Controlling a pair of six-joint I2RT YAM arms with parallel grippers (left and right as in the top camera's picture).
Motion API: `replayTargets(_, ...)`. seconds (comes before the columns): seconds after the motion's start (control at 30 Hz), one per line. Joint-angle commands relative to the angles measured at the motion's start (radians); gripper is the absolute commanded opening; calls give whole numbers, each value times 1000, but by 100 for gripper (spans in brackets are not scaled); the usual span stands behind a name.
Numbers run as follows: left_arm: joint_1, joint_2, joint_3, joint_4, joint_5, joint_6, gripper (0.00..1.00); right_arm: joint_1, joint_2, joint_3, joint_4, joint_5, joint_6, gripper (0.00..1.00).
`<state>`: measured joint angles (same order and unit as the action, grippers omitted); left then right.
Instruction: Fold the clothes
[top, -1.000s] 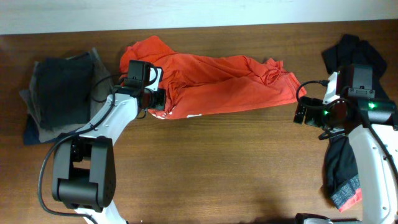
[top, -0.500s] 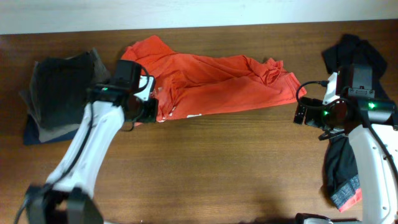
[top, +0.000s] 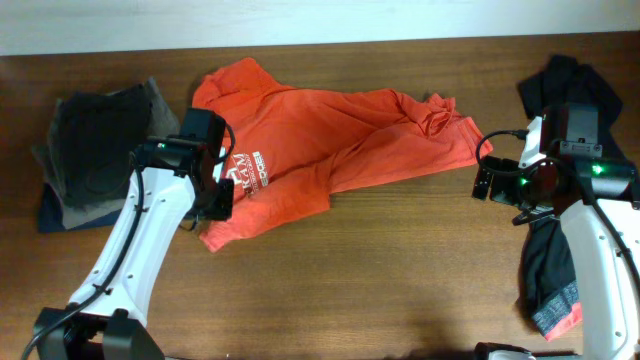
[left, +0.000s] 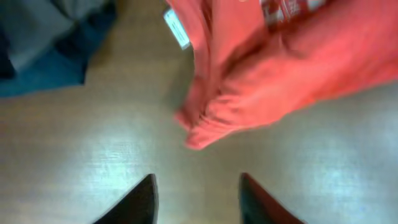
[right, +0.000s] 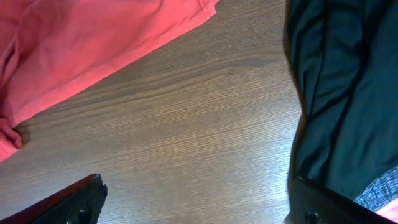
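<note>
The red-orange T-shirt (top: 330, 140) lies rumpled across the back middle of the table, white lettering up, with one corner drawn toward the front left. My left gripper (top: 218, 203) is over that corner. In the left wrist view its jaws (left: 198, 186) are open and empty above bare wood, and the bunched shirt edge (left: 298, 68) lies just beyond them. My right gripper (top: 490, 183) is open and empty over bare wood (right: 199, 199), between the shirt's right end (right: 81, 50) and the black garment (top: 550, 270), which my right arm partly covers.
A stack of dark folded clothes (top: 95, 150) sits at the left edge and also shows in the left wrist view (left: 50, 43). The black garment's grey-and-red hem (top: 555, 315) lies at the front right. The table's back edge runs along the wall.
My left arm swung toward the front left and the shirt's left part came with it, spreading out and showing the lettering. My right arm has not moved.
</note>
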<state>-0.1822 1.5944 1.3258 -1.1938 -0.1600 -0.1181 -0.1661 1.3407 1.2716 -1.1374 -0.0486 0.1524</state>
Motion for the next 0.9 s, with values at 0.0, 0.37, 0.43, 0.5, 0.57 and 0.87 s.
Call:
replayTargets(0.0,2,0,-3,69,-39,-16,49,-5,-3,7,0,10,-6,99)
replayTargets(0.37,-36,21,-11,143,372,-17,42,-5,-3,7,0,9,-6,99)
replayTargets(0.43,-76,32,-35,143,373,-17,42,-5,-3,7,0,9,-6,99)
replayTargets(0.5,-111,45,-69,143,367,-17,43,-5,-3,7,0,9,-6,99)
replayTargets(0.57,-143,66,-115,143,311,-53,43,-5,-3,7,0,9,-6,99)
replayTargets(0.87,-161,98,-311,264,132,-309,44,-5,-1,5,0,9,-6,99)
